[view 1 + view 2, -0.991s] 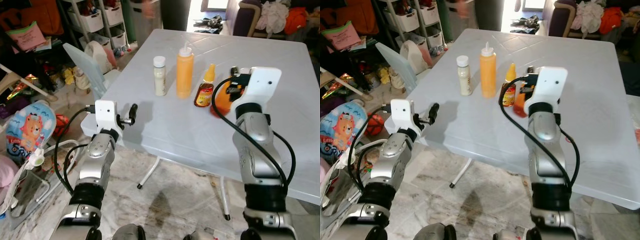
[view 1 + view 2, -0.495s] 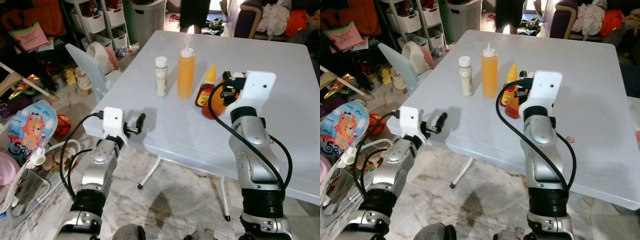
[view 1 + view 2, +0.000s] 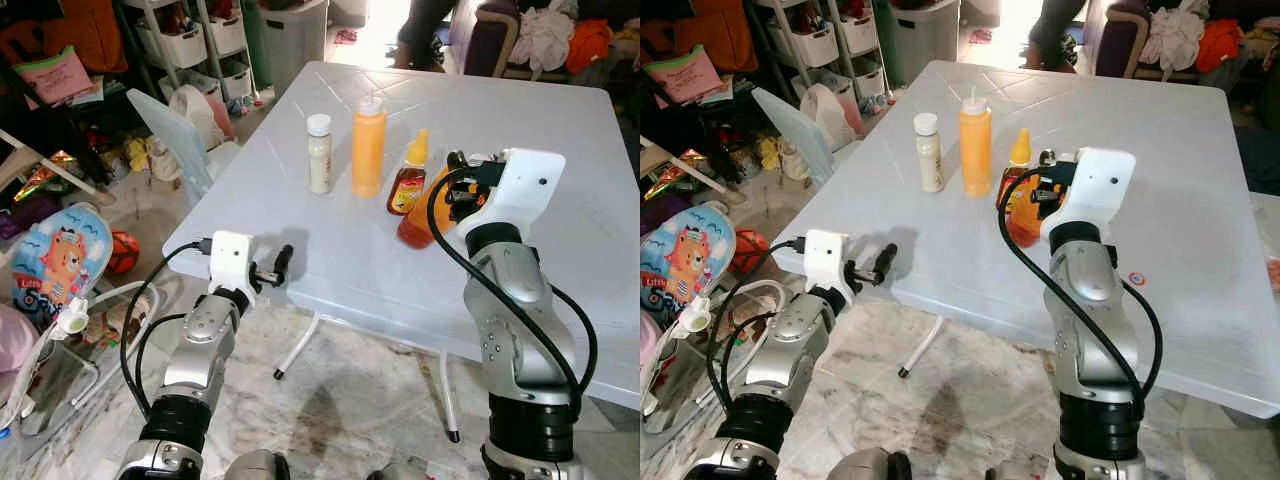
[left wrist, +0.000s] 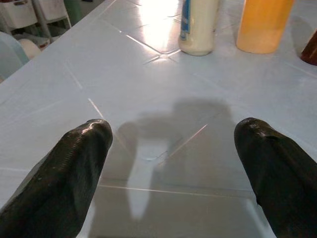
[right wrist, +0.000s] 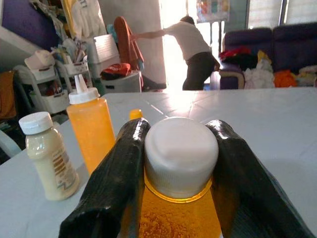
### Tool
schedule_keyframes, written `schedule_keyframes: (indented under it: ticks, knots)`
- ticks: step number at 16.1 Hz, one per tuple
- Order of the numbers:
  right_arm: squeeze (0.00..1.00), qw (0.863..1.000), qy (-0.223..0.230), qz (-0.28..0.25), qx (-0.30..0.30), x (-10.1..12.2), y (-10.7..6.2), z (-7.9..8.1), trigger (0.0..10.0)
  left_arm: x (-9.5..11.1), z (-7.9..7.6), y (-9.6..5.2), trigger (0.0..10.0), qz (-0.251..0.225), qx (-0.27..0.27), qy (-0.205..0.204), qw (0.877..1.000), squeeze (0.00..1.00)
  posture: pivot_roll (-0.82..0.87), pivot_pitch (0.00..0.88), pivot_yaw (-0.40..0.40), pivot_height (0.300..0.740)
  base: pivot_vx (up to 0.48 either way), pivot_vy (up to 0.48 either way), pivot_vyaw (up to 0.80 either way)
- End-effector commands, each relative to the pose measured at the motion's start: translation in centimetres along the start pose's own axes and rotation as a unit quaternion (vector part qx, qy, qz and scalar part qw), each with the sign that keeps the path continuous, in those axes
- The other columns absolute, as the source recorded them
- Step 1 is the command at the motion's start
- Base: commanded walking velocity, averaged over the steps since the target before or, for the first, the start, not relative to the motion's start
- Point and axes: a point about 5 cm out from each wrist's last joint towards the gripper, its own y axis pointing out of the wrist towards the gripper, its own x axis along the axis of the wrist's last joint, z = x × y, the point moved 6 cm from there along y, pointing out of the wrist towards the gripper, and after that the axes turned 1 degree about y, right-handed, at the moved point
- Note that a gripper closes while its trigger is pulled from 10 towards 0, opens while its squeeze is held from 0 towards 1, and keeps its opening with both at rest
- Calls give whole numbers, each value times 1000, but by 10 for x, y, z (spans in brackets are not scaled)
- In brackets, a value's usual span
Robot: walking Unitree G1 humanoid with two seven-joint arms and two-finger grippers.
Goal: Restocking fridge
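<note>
On the white table (image 3: 560, 200) stand a cream bottle with a white cap (image 3: 319, 153), a tall orange squeeze bottle (image 3: 368, 146) and a small honey bottle (image 3: 409, 174) in a row. Just right of the honey bottle, my right gripper (image 3: 462, 186) is shut on the neck of an orange drink bottle (image 3: 419, 218). In the right wrist view its white cap (image 5: 181, 148) sits between the two black fingers (image 5: 116, 183). Whether this bottle rests on the table I cannot tell. My left gripper (image 4: 173, 128) is open over the table's near left edge, holding nothing.
A person (image 5: 195, 47) bends over beyond the table's far side. Shelves with bins (image 3: 190, 40), a pale blue chair (image 3: 175, 130) and a baby bouncer (image 3: 55, 260) crowd the floor to the left. A sofa piled with clothes (image 3: 560, 30) stands at the back right.
My left gripper has moved right, up to the table's near edge. The right gripper keeps its hold on the orange drink bottle. The person at the back has moved to the right.
</note>
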Motion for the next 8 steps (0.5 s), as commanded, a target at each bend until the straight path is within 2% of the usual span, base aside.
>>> schedule_keyframes:
  ticks: [1, 3, 6, 8]
  knots:
    - [0, 1000, 9, 1, 6, 5, -2, 4, 10000, 2, -2, 0, 10000, 1, -7, 8, 1000, 0, -129, 0, 55, 740, 0, 0, 0]
    - [0, 1000, 6, -4, 23, 9, -5, 8, 10000, 4, -3, 2, 10000, -2, -5, 5, 1000, 0, -139, 0, 57, 740, 0, 0, 0]
    - [0, 999, -21, 19, 35, -9, -7, 3, 10000, 2, -6, 1, 10000, -3, -6, 5, 1000, 0, -132, 0, 53, 740, 0, 0, 0]
    - [0, 998, -30, 22, 52, -13, -8, 7, 10000, 2, -3, 0, 10000, -4, 3, 4, 1000, 0, -129, 0, 52, 740, 0, 0, 0]
